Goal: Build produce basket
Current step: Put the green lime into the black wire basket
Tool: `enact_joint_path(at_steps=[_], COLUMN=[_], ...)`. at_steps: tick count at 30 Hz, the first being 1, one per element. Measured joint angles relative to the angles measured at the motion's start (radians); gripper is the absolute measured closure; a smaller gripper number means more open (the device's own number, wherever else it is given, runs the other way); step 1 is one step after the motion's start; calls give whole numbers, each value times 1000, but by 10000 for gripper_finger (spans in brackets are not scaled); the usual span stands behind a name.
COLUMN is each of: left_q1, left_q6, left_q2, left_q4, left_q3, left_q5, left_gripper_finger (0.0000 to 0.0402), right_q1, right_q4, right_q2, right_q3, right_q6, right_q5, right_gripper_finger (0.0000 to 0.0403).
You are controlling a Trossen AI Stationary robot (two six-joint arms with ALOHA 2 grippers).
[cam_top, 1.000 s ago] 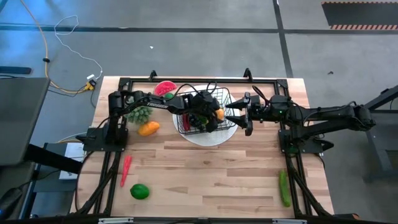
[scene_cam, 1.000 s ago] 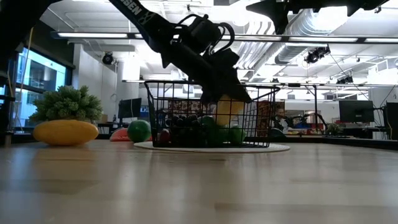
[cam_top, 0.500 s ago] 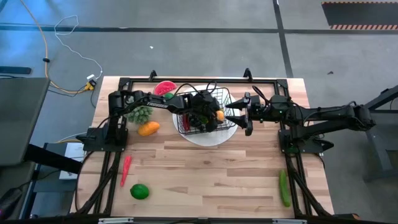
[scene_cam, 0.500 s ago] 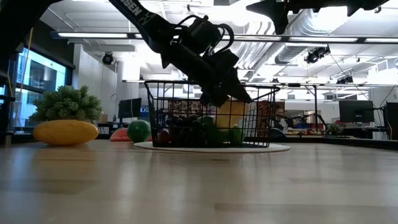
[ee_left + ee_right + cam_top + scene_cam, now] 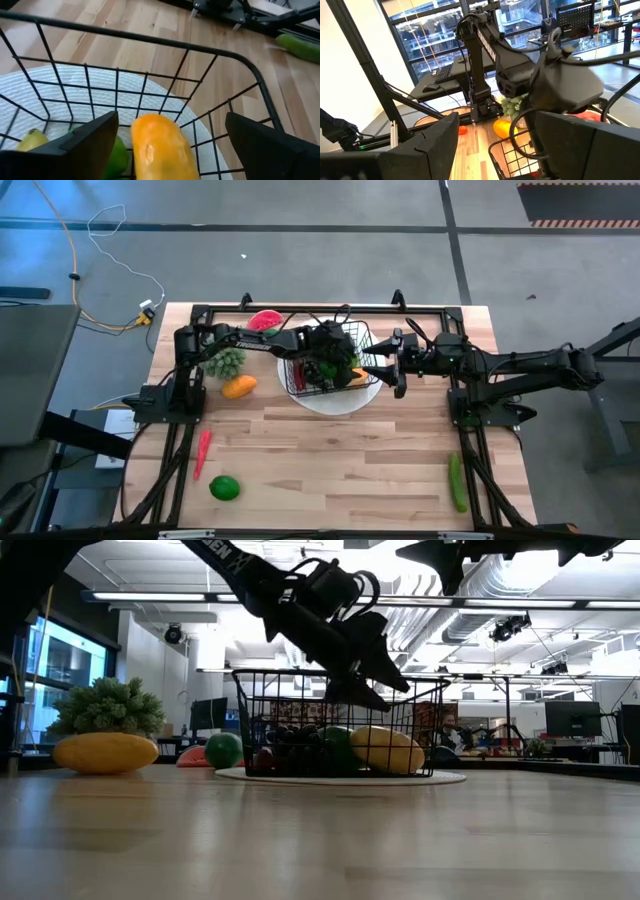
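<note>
The black wire basket (image 5: 322, 366) stands on a round white plate (image 5: 335, 402) near the table's far edge. My left gripper (image 5: 374, 690) hangs open with its fingertips inside the basket, touching nothing. An orange-yellow fruit (image 5: 157, 145) lies on its side on the basket floor below the fingers, beside green and dark produce (image 5: 300, 750). My right gripper (image 5: 386, 366) waits open and raised, just right of the basket. On the table lie a watermelon slice (image 5: 265, 321), a green bunch (image 5: 228, 363), another orange-yellow fruit (image 5: 238, 387), a red pepper (image 5: 203, 452), a lime (image 5: 224, 487) and a cucumber (image 5: 457, 482).
The basket's rim (image 5: 150, 40) rings my left gripper's fingers. Black frame rails (image 5: 320, 308) run along the table's far edge, and arm bases stand at both sides. Bare wood (image 5: 340, 460) spans the table's middle and near part.
My left gripper has let go of the orange-yellow fruit it held upright inside the basket. The fruit has dropped and now lies on its side on the basket floor. The gripper has risen slightly above it.
</note>
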Motion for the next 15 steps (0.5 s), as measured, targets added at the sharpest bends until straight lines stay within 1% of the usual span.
enact_joint_path(at_steps=[5, 8, 13, 15], left_q1=[31, 56, 100, 113], left_q6=[37, 74, 90, 83], left_q2=[-29, -78, -226, -295], left_q4=[-141, -218, -292, -309], left_q3=[95, 145, 164, 164], left_q5=[15, 7, -74, -85], left_gripper_finger=[46, 46, 46, 46], right_q1=[0, 0, 0, 0], right_q4=[0, 0, 10, 13], right_q2=[0, 0, -1, -1], right_q3=[0, 0, 0, 0], right_q6=[0, 0, -2, -13], right_q5=[0, 0, -1, -1], right_gripper_finger=[158, 158, 158, 158])
